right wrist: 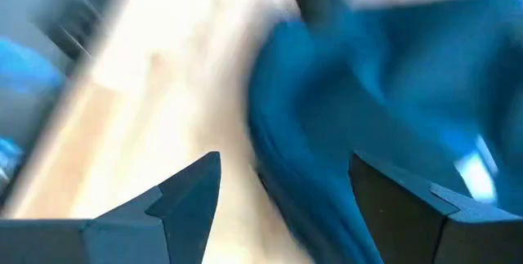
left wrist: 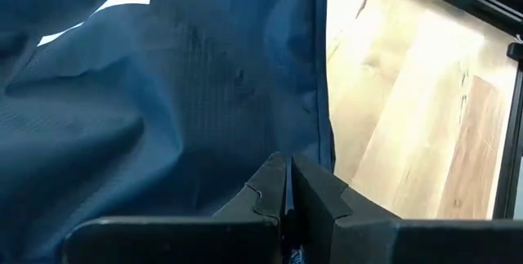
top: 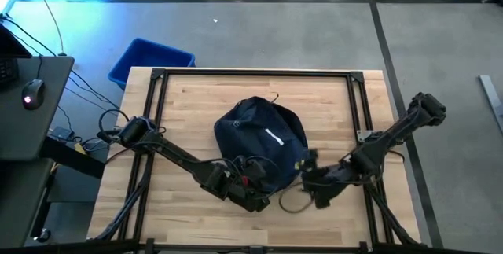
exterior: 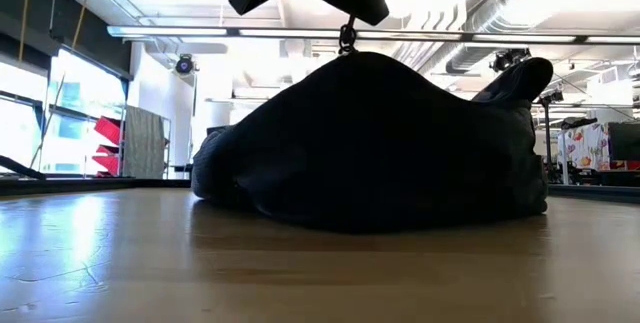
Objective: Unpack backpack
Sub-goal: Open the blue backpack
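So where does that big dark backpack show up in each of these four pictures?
High view: backpack at table centre, between both arms.
Low view: it fills the middle, a dark mound.
Left wrist view: blue fabric across most of the picture.
Right wrist view: blurred blue fabric.
Shared landmark: the wooden table.

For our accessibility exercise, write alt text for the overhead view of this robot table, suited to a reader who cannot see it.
A dark navy backpack lies on a wooden table, with two dark robot arms reaching to its near edge. The left claw is shut at the bag's lower left; the right claw is open at its lower right.
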`<action>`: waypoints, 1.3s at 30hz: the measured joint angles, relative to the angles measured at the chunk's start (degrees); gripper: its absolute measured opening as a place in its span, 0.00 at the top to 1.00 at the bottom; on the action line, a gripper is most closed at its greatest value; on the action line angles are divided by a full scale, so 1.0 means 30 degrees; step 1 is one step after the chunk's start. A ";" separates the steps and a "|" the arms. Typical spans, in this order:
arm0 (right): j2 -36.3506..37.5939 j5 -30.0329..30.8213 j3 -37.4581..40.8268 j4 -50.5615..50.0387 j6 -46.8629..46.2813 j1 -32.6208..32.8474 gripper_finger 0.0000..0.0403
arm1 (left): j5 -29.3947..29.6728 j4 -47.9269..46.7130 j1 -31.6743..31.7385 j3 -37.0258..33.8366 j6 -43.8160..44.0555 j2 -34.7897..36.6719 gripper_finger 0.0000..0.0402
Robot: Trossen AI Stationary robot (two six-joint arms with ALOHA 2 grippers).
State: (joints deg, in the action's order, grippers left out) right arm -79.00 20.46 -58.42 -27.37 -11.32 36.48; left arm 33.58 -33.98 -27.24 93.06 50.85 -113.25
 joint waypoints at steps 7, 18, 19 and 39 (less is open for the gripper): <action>-0.3828 0.0945 0.1633 0.7377 0.2267 -0.0787 0.37 | 0.0015 0.0605 0.0000 0.0000 0.0016 0.0000 1.00; -0.9310 0.0784 -0.0075 0.9298 0.1231 -0.1788 0.53 | -0.0047 0.0462 0.0223 0.0000 0.0277 0.0000 1.00; -0.9364 0.1029 -0.0218 0.8954 0.0786 -0.1781 0.60 | -0.0120 0.0310 0.0206 0.0000 0.0366 0.0000 1.00; -0.5890 0.1820 -0.0251 -0.0371 -0.1944 0.0190 1.00 | 0.0299 -1.2412 -0.0750 -0.2361 1.0450 -0.0013 1.00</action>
State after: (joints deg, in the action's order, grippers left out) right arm -96.67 25.92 -59.18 -28.48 -17.15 37.05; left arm 34.48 -71.22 -29.50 85.97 82.20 -113.29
